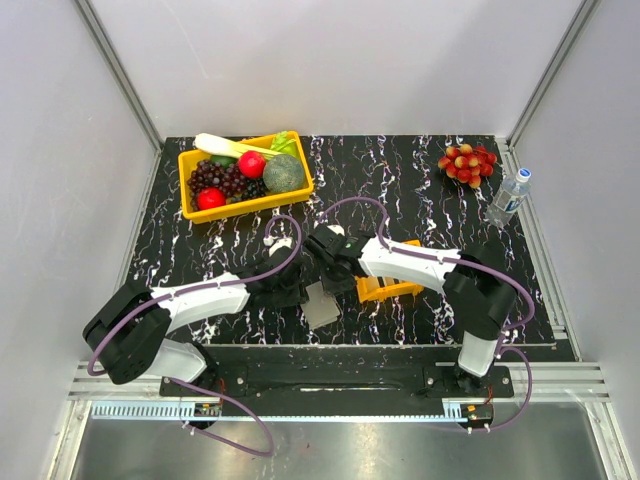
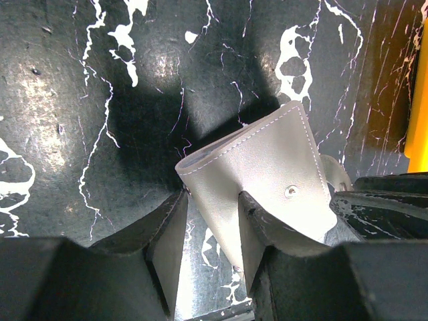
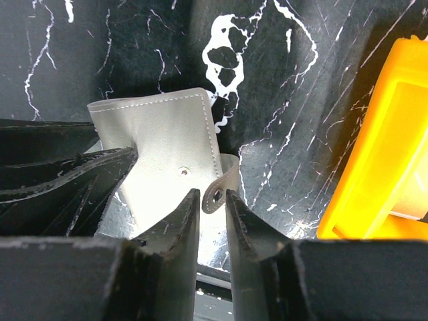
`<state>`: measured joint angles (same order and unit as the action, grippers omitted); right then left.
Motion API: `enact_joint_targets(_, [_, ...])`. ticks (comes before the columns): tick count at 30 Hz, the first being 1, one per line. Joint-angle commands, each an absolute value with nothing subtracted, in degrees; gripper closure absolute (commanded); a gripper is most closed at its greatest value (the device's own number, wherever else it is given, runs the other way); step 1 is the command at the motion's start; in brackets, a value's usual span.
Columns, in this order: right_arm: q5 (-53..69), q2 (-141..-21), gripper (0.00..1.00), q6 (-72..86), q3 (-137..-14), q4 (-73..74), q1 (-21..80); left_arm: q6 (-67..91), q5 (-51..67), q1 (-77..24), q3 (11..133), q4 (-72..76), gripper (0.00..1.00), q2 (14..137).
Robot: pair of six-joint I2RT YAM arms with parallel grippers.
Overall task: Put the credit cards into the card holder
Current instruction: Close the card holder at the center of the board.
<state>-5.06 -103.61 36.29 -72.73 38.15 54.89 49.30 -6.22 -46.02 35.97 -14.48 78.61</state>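
The card holder (image 1: 322, 306) is a taupe-grey wallet, folded shut and tilted up off the table near the front edge. My left gripper (image 1: 297, 287) grips its corner: one finger (image 2: 267, 227) lies on its face (image 2: 267, 160) and the other touches its edge. My right gripper (image 1: 332, 272) has its fingertips (image 3: 190, 207) close together, with the wallet's snap strap tab (image 3: 215, 195) between them. The wallet's face with the snap stud also shows in the right wrist view (image 3: 160, 134). No credit cards show clearly. They may lie in the orange tray (image 1: 392, 290), which my right arm mostly covers.
The orange tray's wall (image 3: 374, 147) stands just right of my right gripper. A yellow bin of fruit and vegetables (image 1: 245, 176) is at the back left. A bunch of grapes (image 1: 467, 163) and a water bottle (image 1: 509, 196) are at the back right.
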Motion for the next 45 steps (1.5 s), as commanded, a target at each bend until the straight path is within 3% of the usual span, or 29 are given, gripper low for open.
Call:
enact_joint_targets(1, [-5.71,-99.93,0.71,37.35,-72.51,35.68,55.46,48.60,-5.01,-45.79,35.60,-12.30,0.60,78.40])
enact_joint_targets(11, [-5.71,-100.63,0.72,37.62,-71.98,36.12,55.37,48.52,-4.83,-45.88,35.51,-12.30,0.60,78.31])
enact_joint_targets(22, [-5.97,-100.63,0.95,37.44,-71.72,36.21,55.37,48.60,-4.66,-45.79,35.51,-11.95,0.61,78.57])
enact_joint_targets(27, [-7.29,-100.46,1.00,37.53,-71.28,36.74,55.46,48.60,-4.48,-45.88,35.51,-11.95,0.61,78.57])
enact_joint_targets(45, [-0.35,-100.64,1.00,37.09,-67.68,29.09,54.93,47.64,-3.08,-45.88,35.42,-10.63,0.62,79.36])
